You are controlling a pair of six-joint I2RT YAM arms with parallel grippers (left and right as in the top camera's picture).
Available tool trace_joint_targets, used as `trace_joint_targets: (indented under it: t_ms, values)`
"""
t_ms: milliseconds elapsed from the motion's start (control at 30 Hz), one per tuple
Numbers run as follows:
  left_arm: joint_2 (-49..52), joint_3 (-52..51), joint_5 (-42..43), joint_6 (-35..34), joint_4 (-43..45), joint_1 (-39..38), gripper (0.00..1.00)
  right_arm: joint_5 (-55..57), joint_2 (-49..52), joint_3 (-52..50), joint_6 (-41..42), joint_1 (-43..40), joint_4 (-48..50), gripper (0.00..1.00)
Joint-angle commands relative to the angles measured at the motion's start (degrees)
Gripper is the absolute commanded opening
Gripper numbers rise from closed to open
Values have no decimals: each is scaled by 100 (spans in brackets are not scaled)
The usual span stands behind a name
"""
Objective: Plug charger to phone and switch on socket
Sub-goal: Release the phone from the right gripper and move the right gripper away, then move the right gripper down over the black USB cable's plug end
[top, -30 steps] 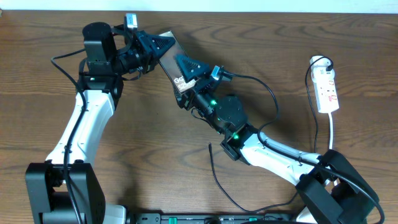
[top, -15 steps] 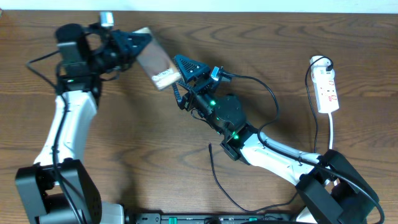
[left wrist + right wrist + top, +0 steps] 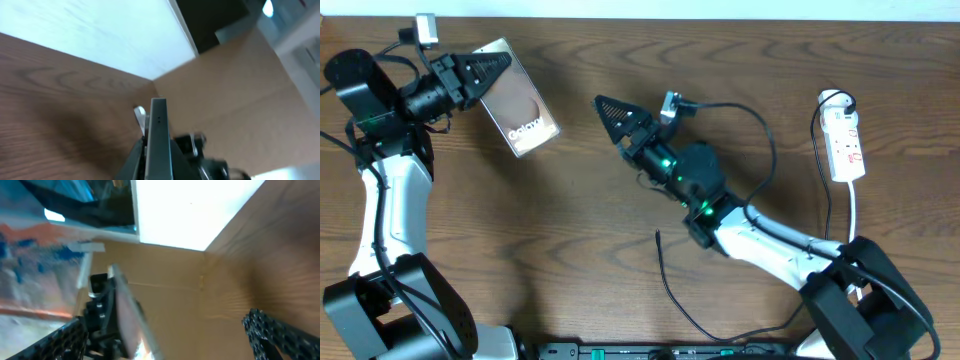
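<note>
- Black fingers of my left claw (image 3: 492,63) are clamped tight on one short end of the phone (image 3: 523,108). My left wrist camera looks straight along its thin edge (image 3: 158,137).
- Out past that grip, the phone's glossy brown face is turned up to the overhead camera. The white lettering sits at the free end, away from the claw.
- My right claw (image 3: 610,106) is well apart from the phone and points toward it. Its jaws are spread wide with nothing between them, and one finger (image 3: 67,340) sits at each lower corner of my right wrist view.
- From that claw I see the phone (image 3: 127,317) as a tilted slab ahead, with my left claw gripping it.
- Behind my right claw, beside the forearm, the charger (image 3: 667,283) lies loose on the wooden counter (image 3: 570,230). No claw touches its tip.
- Farthest from both claws, off my right arm's outer side, the socket (image 3: 846,142) lies flat. Its white cord (image 3: 856,212) trails back toward my right arm's base.
</note>
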Motion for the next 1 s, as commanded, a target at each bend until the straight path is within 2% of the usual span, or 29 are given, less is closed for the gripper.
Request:
trace_joint_targets:
  t_ms: [0, 100, 233, 400, 467, 733, 967]
  values:
    - [-101, 48, 708, 468, 66, 7, 7, -1209, -48, 210, -990, -573, -472, 99]
    - [-101, 48, 892, 752, 59, 7, 7, -2035, -48, 634, -1226, -1019, -1696, 99]
    - [-101, 44, 890, 994, 46, 7, 8, -2708, -48, 1416, -2124, -1445, -3648, 99]
    - [-101, 42, 890, 1224, 44, 2, 8, -2804, -46, 2251, -3484, -1547, -5921, 99]
    - [-101, 42, 890, 1325, 42, 2, 7, -2704, -46, 2409, -3762, -1547, -6568, 99]
    - [-101, -22, 890, 2164, 42, -4, 7, -2260, -46, 2446, -4247, -1408, -8684, 99]
    - [-98, -26, 890, 2472, 44, -4, 7, -1906, -31, 2446, -5073, -800, -9549, 99]
